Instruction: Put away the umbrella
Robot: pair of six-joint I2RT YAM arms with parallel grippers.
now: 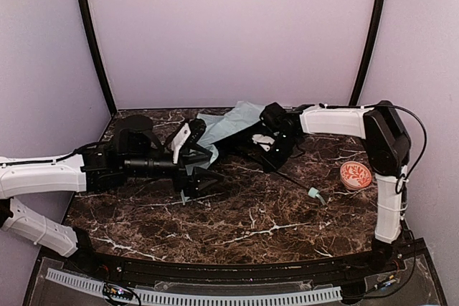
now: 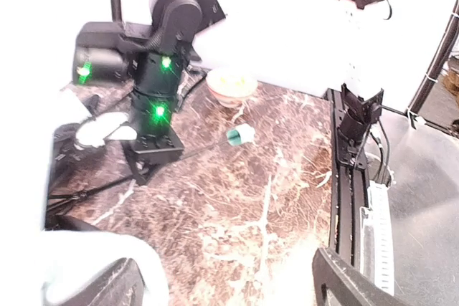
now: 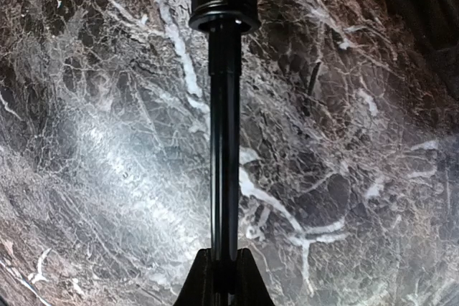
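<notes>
The umbrella's pale mint fabric (image 1: 231, 122) lies crumpled at the back of the table, between both grippers. Its thin black shaft (image 1: 287, 177) runs to the front right and ends in the small mint handle (image 1: 314, 193). My right gripper (image 1: 267, 150) is shut on the shaft; the right wrist view shows the shaft (image 3: 224, 141) clamped between the fingertips (image 3: 204, 281), just above the marble. My left gripper (image 1: 192, 164) is open with jaws wide apart, beside the fabric's left edge. The left wrist view shows the handle (image 2: 240, 135), the right gripper (image 2: 152, 150) and nothing between my left gripper's (image 2: 222, 277) fingers.
A small orange patterned bowl (image 1: 356, 175) stands at the right, near the right arm's base (image 1: 388, 220); it also shows in the left wrist view (image 2: 231, 85). The dark marble table (image 1: 237, 227) is enclosed by pale walls at the back and sides.
</notes>
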